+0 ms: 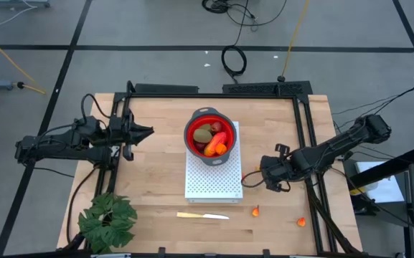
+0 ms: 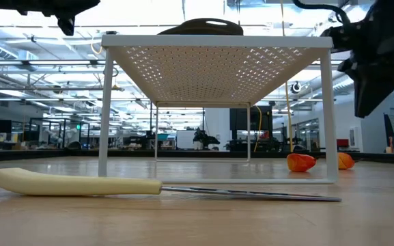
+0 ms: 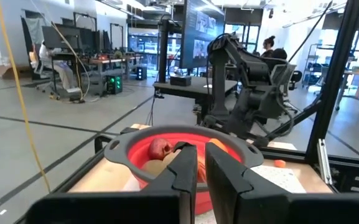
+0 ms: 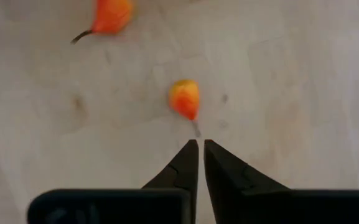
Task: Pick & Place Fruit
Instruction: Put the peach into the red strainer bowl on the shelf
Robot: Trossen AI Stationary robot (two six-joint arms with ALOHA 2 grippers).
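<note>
Overhead arrangement: a red colander (image 1: pixel 208 135) stands on the far part of a white perforated rack (image 1: pixel 212 179) at the middle of the wooden table (image 1: pixel 156 172). The colander holds several pieces of fruit: an olive-brown oval (image 1: pixel 202 133), a dark red ball (image 1: pixel 214 127) and a red-orange oblong (image 1: pixel 217 141). 2 small orange fruit pieces lie on the bare table near its front edge, right of the rack: 1 (image 1: pixel 255 211) just off the rack's near right corner, the other (image 1: pixel 301 222) farther right. A pale yellow knife (image 1: pixel 201 215) lies flat in front of the rack, and a green leafy plant (image 1: pixel 107 221) sits at the near left corner.

The left gripper (image 1: pixel 148 131) hangs left of the colander, apart from it, its fingers (image 3: pixel 188 169) nearly together and holding nothing. The right gripper (image 1: pixel 247 178) is just beside the rack's right edge; in its wrist view its fingers (image 4: pixel 188 163) are drawn almost together with only a narrow slit between them, empty, their tips close to 1 orange piece (image 4: pixel 185 98) without touching it, a second piece (image 4: pixel 109 15) lying beyond.
</note>
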